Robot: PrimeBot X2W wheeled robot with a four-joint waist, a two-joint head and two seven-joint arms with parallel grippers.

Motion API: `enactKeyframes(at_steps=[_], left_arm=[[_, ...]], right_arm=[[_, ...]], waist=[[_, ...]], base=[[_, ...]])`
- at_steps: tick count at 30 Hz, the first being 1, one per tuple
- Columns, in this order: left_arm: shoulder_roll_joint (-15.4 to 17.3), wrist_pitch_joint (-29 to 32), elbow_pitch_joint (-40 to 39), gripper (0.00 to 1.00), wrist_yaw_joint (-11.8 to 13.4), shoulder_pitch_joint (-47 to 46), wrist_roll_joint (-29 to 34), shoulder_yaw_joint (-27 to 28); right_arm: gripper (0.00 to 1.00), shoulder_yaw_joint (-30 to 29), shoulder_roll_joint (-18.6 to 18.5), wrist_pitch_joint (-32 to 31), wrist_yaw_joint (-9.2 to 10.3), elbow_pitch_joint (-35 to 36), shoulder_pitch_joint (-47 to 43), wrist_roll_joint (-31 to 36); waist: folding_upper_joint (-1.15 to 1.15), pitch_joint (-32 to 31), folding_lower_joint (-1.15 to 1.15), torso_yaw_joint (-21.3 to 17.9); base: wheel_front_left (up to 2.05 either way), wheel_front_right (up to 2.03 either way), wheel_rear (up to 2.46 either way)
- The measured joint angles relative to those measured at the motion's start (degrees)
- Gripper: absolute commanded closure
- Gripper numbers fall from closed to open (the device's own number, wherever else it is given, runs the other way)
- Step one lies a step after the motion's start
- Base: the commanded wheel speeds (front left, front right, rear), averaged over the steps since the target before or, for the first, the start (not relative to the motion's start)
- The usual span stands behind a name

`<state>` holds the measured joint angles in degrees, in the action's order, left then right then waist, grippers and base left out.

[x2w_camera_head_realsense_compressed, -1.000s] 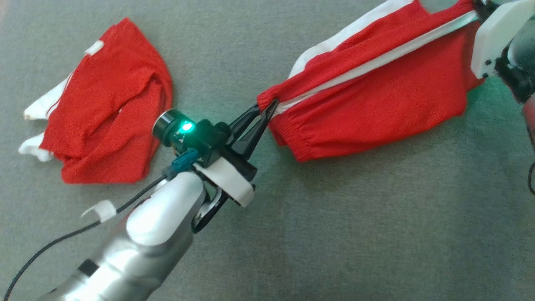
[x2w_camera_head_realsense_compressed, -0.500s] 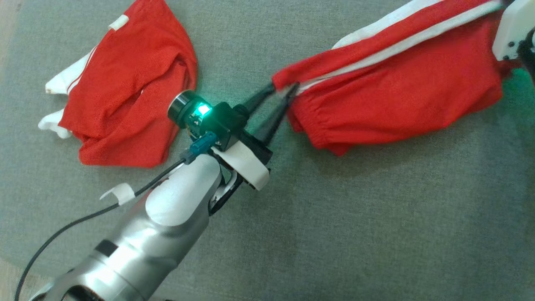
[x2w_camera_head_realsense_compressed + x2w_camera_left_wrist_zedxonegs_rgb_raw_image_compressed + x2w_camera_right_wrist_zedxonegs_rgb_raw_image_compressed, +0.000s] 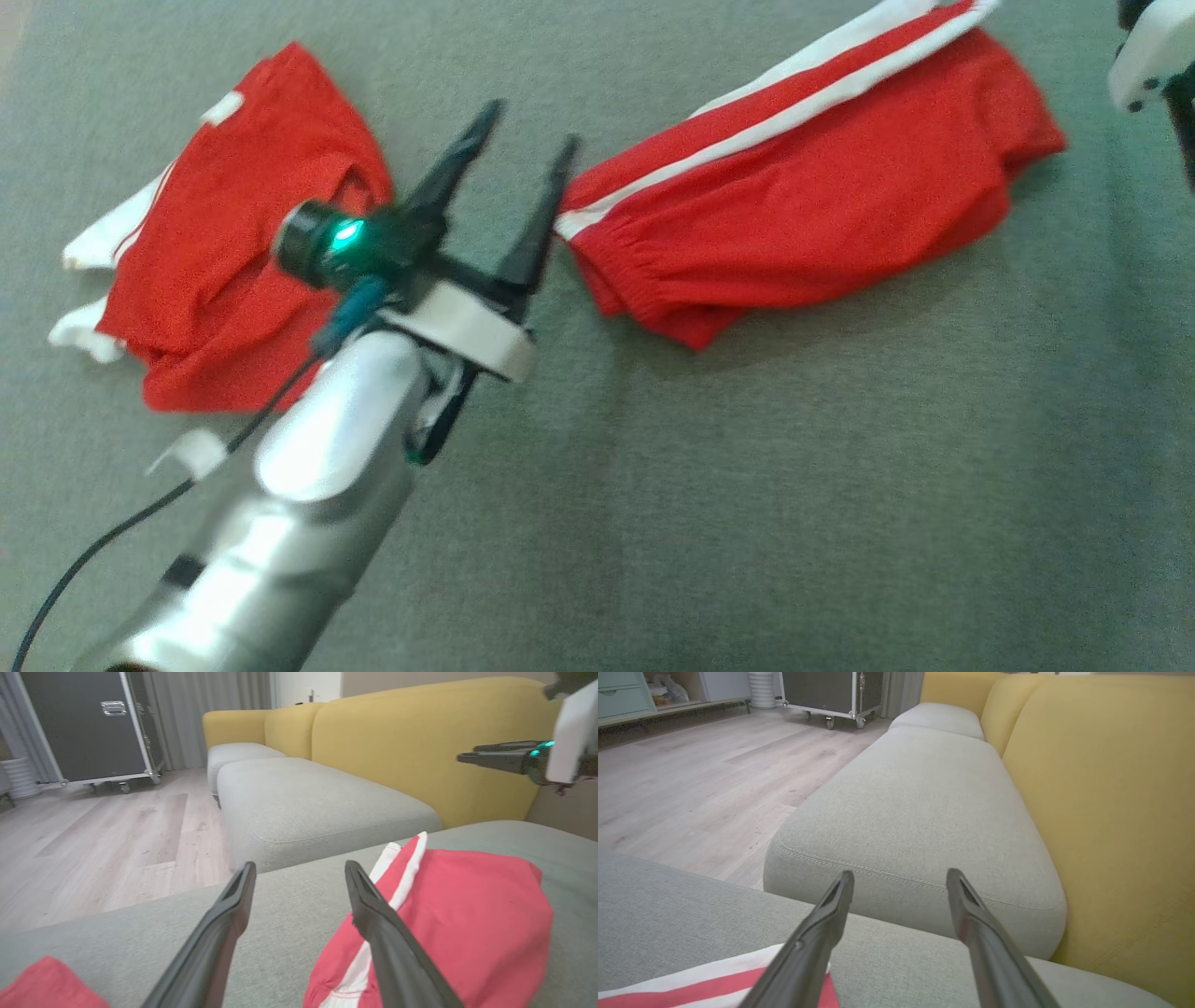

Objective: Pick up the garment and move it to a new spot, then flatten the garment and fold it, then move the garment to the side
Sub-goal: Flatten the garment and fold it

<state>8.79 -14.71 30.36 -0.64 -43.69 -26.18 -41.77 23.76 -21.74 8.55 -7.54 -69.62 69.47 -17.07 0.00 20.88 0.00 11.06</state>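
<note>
Two red pieces lie on the grey cushion (image 3: 747,485): the garment (image 3: 803,215), shorts with white side stripes, is spread flat toward the right of the head view, and a crumpled red cloth (image 3: 233,271) sits well apart at the left. The left hand (image 3: 529,124) is just beside the garment's waistband end, its fingers wide and empty. The right hand (image 3: 900,877) is also wide and empty in its own wrist view, with the striped edge showing below its left finger. The wrist views add what the head view lacks: a yellow backrest (image 3: 1111,812), a wood floor (image 3: 93,849) and a black wheeled case (image 3: 88,723). A second ago both hands pinched the garment's ends and held it stretched between them; now both have let go.
</note>
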Motion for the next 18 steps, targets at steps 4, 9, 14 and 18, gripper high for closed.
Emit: enactKeyframes(at_steps=[4, 9, 14, 18], left_arm=[[1.9, 0.0, -1.7, 0.0, 1.7, 4.4, -0.5, 4.7], [3.4, 0.0, -5.3, 0.0, 3.4, 10.0, -0.5, 9.8], [4.1, 0.0, -10.3, 0.0, 4.2, 17.6, 1.0, 14.9], [3.8, 0.0, -14.4, 0.0, 3.8, 22.8, 3.4, 17.7]], right_arm=[[0.0, 0.1, 1.5, 4.1, 0.0, 0.4, -2.6, 0.2], [0.0, -0.3, 4.9, 5.6, 0.0, 3.8, -8.7, -2.1], [0.0, -1.4, 8.0, 5.8, 0.0, 12.9, -17.5, -3.3], [0.0, -5.0, 9.4, 5.8, 0.0, 18.9, -25.0, -3.4]], waist=[[0.0, -2.6, 0.0, -2.4], [0.0, -6.1, -0.01, -5.7], [0.0, -10.1, -0.01, -9.6], [0.0, -12.7, -0.01, -11.6]], base=[[0.0, 0.0, 0.0], [0.0, 0.0, 0.0], [0.0, 0.0, 0.0], [0.0, 0.0, 0.0]])
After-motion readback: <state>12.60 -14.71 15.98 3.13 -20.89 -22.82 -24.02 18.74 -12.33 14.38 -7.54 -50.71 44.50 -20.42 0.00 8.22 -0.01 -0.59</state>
